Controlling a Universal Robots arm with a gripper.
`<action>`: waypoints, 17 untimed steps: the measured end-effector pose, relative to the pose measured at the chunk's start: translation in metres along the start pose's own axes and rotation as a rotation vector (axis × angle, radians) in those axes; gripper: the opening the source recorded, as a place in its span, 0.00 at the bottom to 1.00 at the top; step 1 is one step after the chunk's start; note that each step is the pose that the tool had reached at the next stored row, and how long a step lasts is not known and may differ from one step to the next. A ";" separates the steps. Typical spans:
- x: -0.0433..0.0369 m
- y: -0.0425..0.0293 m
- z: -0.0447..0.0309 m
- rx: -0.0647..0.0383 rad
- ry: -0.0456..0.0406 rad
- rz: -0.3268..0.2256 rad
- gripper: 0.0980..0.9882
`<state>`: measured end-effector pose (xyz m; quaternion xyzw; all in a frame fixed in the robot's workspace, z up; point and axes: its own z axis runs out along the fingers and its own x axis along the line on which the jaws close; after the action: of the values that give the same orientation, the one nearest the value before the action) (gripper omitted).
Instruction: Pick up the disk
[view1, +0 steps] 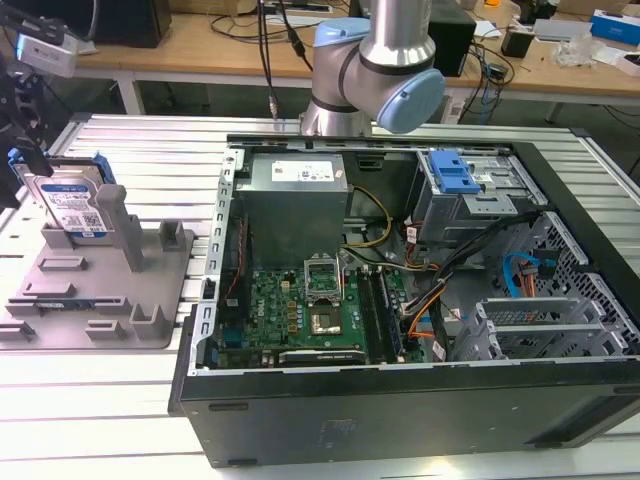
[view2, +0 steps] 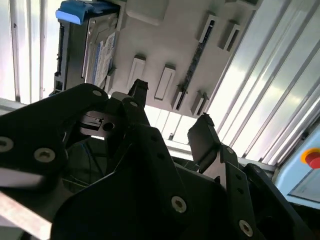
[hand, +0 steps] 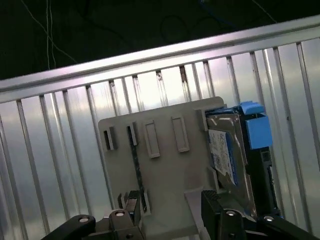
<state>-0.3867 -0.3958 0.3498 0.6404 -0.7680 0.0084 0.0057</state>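
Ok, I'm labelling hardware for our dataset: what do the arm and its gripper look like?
The arm is a silver-grey metal tube with rounded joints; its joint cap is light blue. The gripper is matte black, built of angular linked plates with silver screw heads, and it ends in two narrow fingers.
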 end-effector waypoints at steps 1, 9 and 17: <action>0.0000 0.0000 0.0001 0.001 0.0011 -0.018 0.57; -0.0213 0.0039 0.0000 0.003 0.0060 -0.092 0.57; -0.0584 0.0128 -0.0007 0.003 0.0063 -0.106 0.57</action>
<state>-0.3888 -0.3360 0.3494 0.6800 -0.7331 0.0113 0.0075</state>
